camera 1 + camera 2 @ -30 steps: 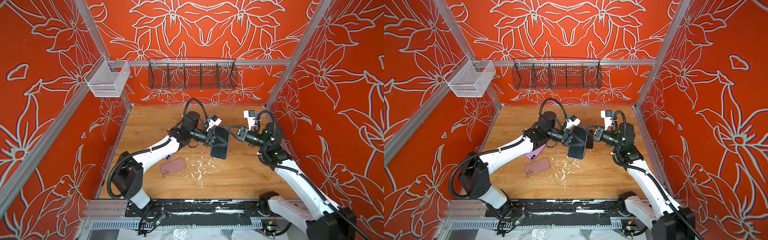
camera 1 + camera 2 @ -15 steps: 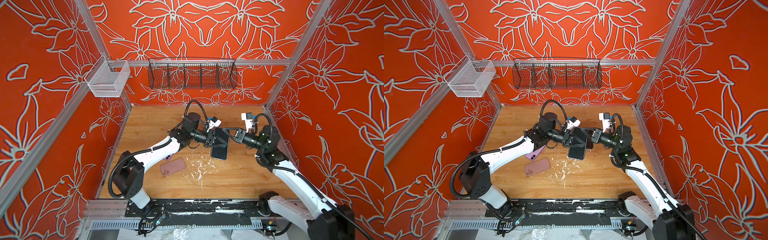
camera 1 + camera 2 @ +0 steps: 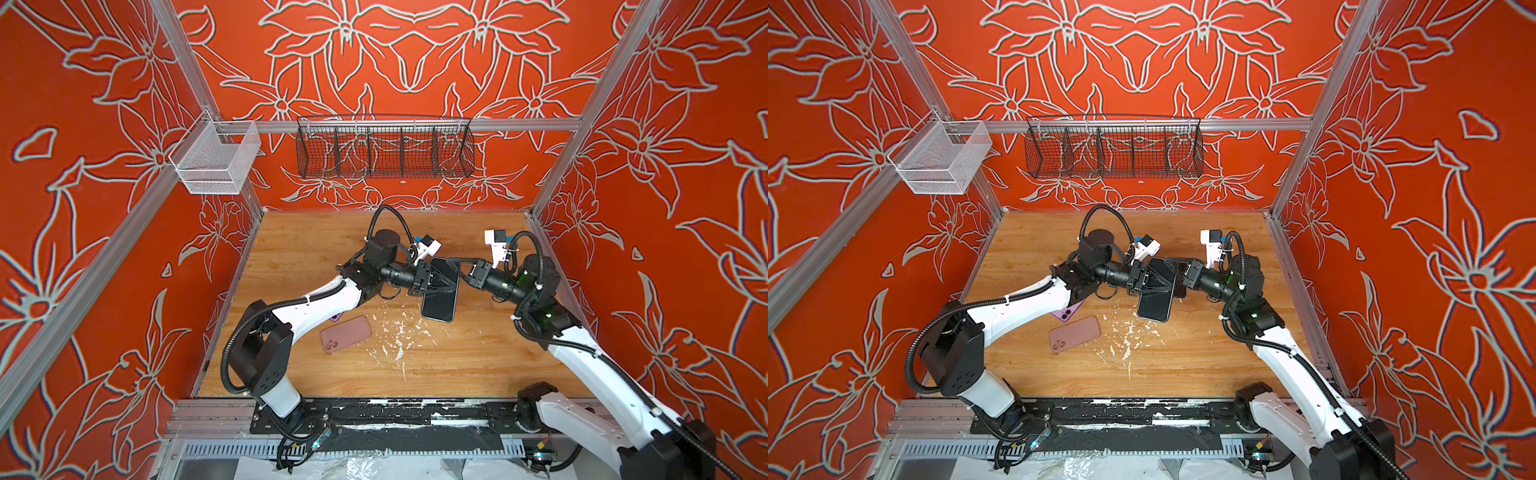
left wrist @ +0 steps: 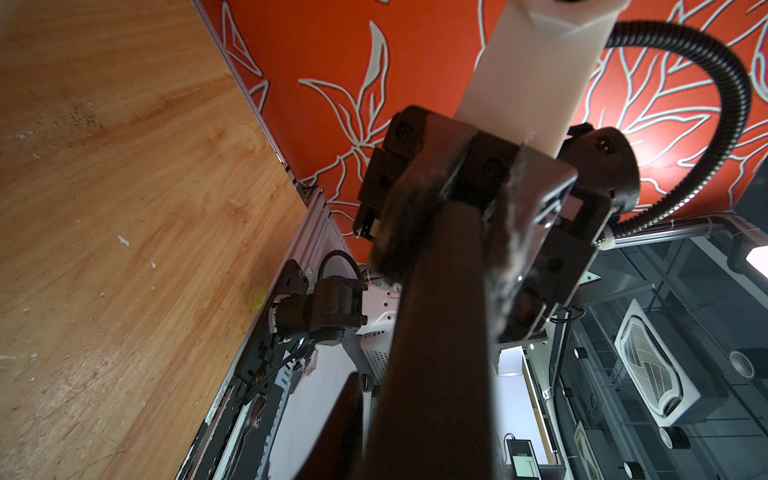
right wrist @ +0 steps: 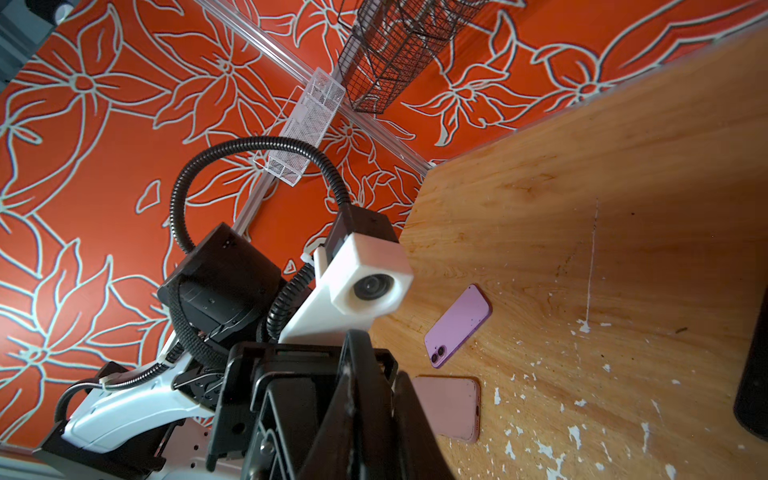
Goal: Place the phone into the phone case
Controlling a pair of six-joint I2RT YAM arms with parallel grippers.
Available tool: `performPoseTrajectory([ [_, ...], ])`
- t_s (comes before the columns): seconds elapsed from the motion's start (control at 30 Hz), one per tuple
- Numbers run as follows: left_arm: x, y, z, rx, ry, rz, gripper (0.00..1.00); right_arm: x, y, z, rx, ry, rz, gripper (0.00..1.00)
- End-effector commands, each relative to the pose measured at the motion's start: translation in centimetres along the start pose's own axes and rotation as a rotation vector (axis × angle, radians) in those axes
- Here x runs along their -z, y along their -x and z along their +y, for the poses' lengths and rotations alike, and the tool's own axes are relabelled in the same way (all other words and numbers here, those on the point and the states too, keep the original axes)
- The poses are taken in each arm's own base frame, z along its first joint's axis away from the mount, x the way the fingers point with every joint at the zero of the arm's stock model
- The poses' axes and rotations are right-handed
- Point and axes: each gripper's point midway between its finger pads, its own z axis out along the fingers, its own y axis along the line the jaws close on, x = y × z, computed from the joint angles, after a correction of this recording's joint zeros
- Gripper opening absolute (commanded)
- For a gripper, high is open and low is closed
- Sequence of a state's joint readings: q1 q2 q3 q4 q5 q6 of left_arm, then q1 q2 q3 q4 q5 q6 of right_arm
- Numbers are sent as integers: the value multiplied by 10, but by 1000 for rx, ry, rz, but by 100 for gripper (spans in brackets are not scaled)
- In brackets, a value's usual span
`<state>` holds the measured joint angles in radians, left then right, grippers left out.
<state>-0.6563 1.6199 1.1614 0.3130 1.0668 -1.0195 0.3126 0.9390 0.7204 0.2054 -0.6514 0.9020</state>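
A black phone (image 3: 440,299) with a brown back (image 4: 436,332) hangs tilted above the middle of the table, between both grippers. My right gripper (image 3: 452,262) is shut on its far end; the left wrist view shows those fingers (image 4: 415,216) clamped there. My left gripper (image 3: 446,286) straddles the phone's middle, and one finger (image 4: 336,424) stands a thin gap off the brown back. A pink phone case (image 3: 345,334) lies back-up on the table, left of the held phone and apart from both grippers.
A purple phone (image 3: 1068,311) lies partly under my left arm, beside the pink case (image 5: 449,409). White flecks (image 3: 399,336) are scattered on the wood. A black wire basket (image 3: 384,147) and a white mesh basket (image 3: 216,160) hang on the walls.
My right arm has sunk slightly at the phone's far end. My left jaws have eased apart from the phone. The phone has barely moved.
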Motion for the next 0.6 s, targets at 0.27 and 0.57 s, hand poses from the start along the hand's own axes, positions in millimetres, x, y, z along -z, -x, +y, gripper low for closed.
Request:
performPoseTrajectory([
  [0.27,13,-22,-25,-40,-74,-23,28,18,19,-62,-108,-241,-165,0],
  [0.57,20,-32,-25,-29,-65,-43,23,25,28,-74,-135,-286,-230,0],
])
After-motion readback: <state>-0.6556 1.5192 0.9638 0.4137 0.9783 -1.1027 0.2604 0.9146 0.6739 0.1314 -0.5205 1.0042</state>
